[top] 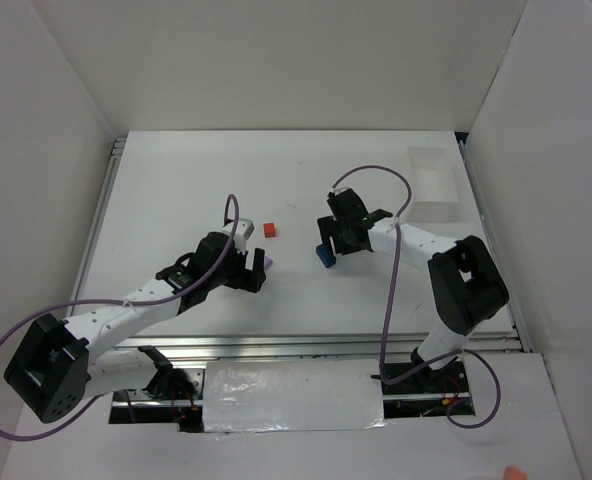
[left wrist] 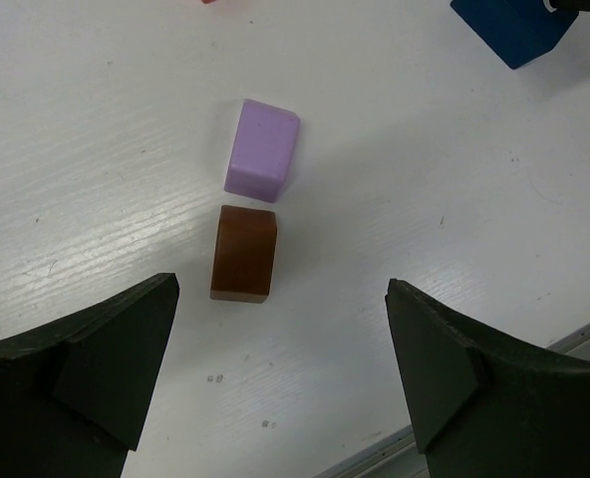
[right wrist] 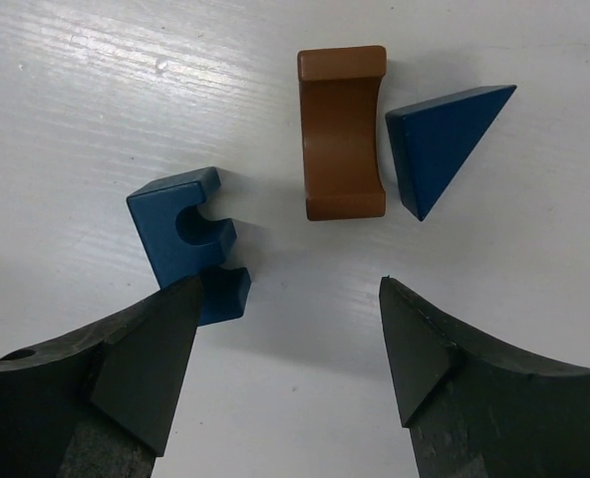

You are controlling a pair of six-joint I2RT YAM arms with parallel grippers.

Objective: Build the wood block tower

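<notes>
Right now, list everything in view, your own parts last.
purple block: one, pale purple, ahead of the left gripper
plain brown block: one, brown, next to the purple block
arched brown block: one, brown-orange, ahead of the right gripper
blue triangle: one, blue, beside the arched block
notched blue block: one, blue, by a right gripper finger
red block: one, red, mid-table
clear tray: one, clear, table's far right
table: one, white
left gripper: one, black, open
right gripper: one, black, open
</notes>
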